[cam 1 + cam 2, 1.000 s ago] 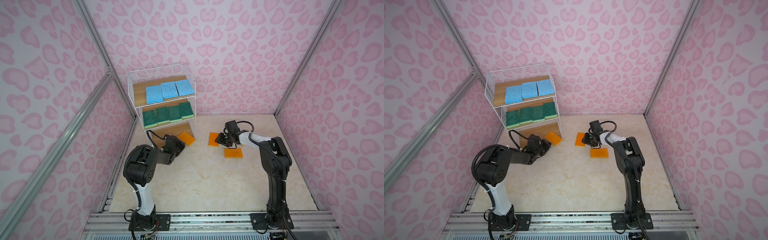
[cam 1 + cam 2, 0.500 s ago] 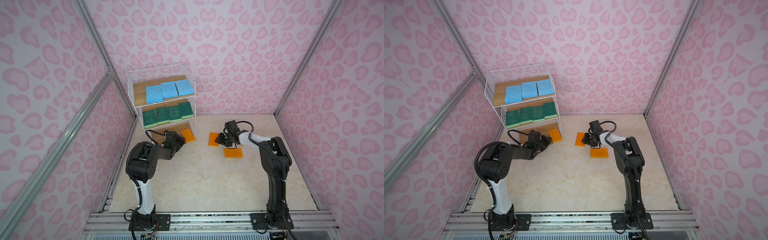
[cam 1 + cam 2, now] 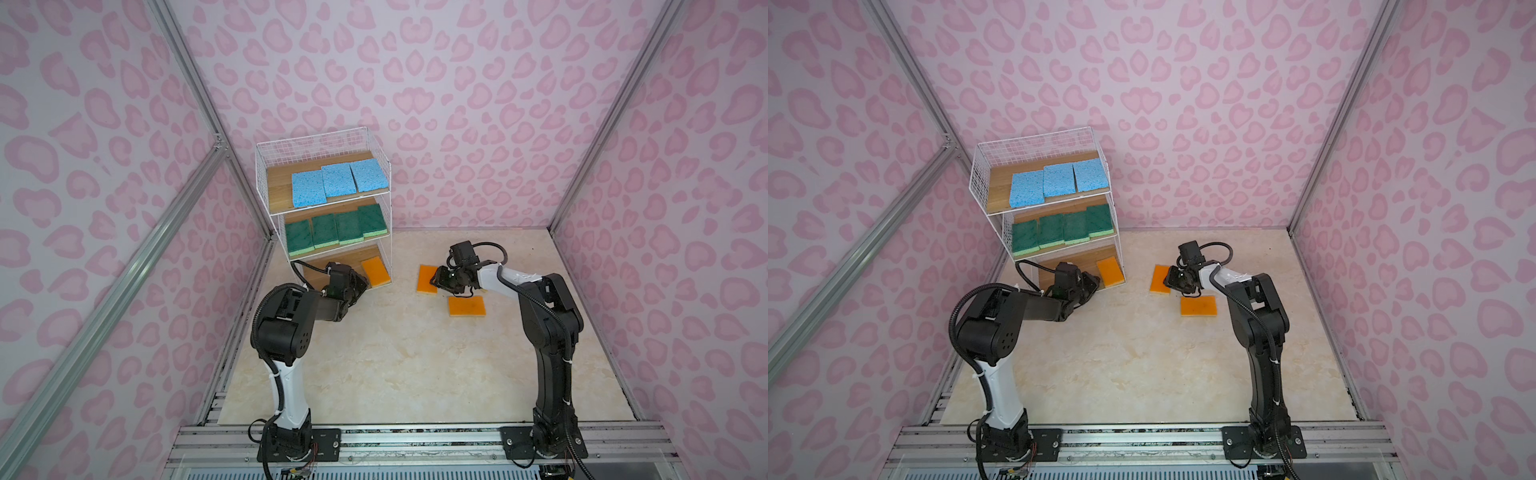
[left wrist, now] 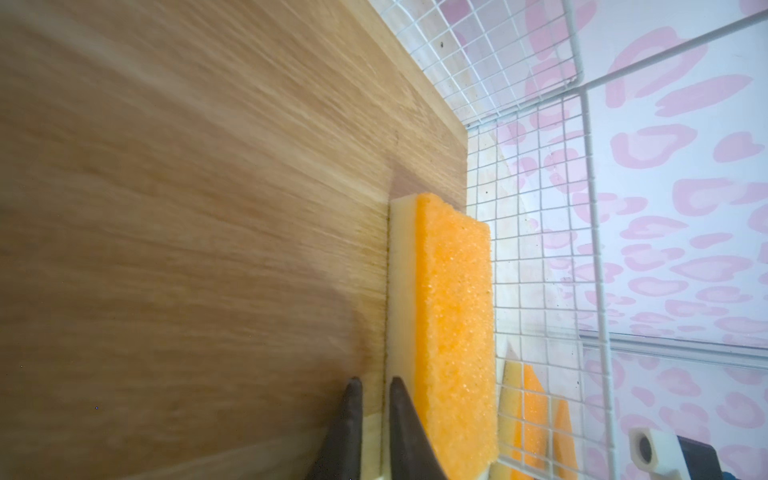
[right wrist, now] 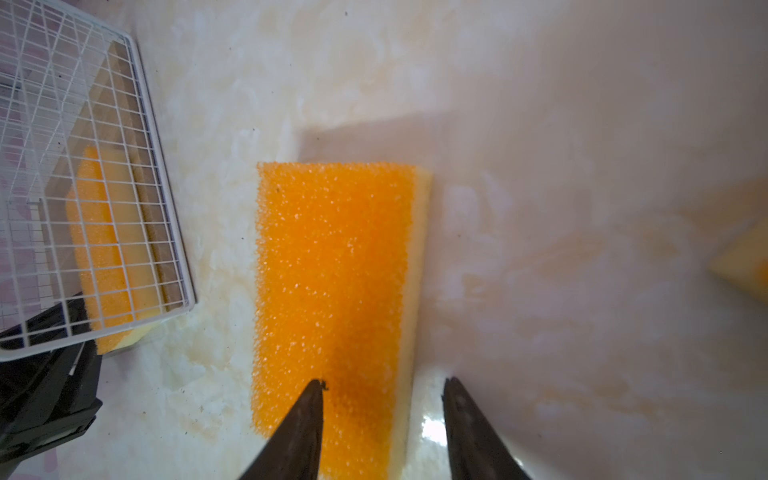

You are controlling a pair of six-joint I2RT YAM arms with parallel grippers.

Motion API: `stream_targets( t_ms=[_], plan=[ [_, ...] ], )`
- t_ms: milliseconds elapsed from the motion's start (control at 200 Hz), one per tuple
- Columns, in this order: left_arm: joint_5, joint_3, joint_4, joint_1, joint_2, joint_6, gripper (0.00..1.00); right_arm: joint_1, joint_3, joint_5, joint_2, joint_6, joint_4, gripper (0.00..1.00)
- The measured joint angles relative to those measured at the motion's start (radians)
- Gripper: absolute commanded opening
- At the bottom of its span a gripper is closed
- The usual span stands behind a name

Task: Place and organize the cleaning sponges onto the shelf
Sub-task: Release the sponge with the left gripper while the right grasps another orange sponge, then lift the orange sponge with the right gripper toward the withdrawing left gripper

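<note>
The shelf (image 3: 324, 141) holds three blue sponges (image 3: 332, 183) on its top board and several green sponges (image 3: 336, 228) on the middle board. One orange sponge (image 3: 376, 271) (image 4: 453, 311) lies at the right end of the bottom board (image 4: 208, 208), against the wire side. My left gripper (image 3: 360, 286) (image 4: 372, 379) is shut and holds nothing, with one finger against that sponge's yellow side. My right gripper (image 3: 436, 280) (image 5: 384, 382) is open low over a second orange sponge (image 3: 427, 279) (image 5: 332, 270) on the floor, its jaws astride one long edge.
A third orange sponge (image 3: 466, 306) lies flat on the floor just in front of the right gripper's wrist. The shelf stands in the back left corner beside the pink wall. The marble floor (image 3: 395, 365) stretches bare toward the front rail.
My left gripper pushed the orange sponge straighter on the bottom board. The right arm has hardly moved.
</note>
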Motion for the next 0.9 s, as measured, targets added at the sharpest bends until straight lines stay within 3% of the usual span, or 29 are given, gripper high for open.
stream_targets(
  t_ms=[420, 555, 730, 900],
  plan=[
    [-0.016, -0.056, -0.065, 0.002, -0.076, 0.012, 0.14, 0.01, -0.004, -0.003, -0.002, -0.007, 0.006, 0.49],
    [-0.015, -0.101, -0.061, -0.002, -0.108, 0.014, 0.17, 0.015, 0.016, 0.001, 0.011, -0.008, 0.001, 0.4],
    [-0.016, -0.144, -0.067, -0.035, -0.15, 0.014, 0.28, 0.014, 0.03, -0.01, 0.038, -0.008, 0.008, 0.11],
    [-0.016, -0.183, -0.067, -0.079, -0.219, 0.039, 0.45, 0.013, 0.01, -0.015, 0.031, -0.003, 0.037, 0.05]
  ],
)
